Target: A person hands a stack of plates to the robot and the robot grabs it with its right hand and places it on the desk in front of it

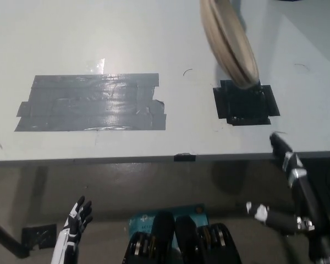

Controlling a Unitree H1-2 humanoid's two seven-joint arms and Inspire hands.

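A stack of beige plates [229, 41] hangs tilted and edge-on over the far right of the desk [154, 33], blurred, with its lower rim just above a black tape square [246, 103]. Whatever holds the stack is outside the picture. My black right hand [297, 192] is at the lower right, reaching just over the desk's front edge and well short of the plates. It is open, its fingers spread and holding nothing. My white left hand [76, 223] rests low at the lower left, under the desk's edge, with its fingers extended and nothing in it.
A large patch of grey tape [93, 103] lies on the desk's left half. A small black mark [185, 157] sits on the front edge. On the floor below are a dark square [39, 235] and a blue item [146, 217].
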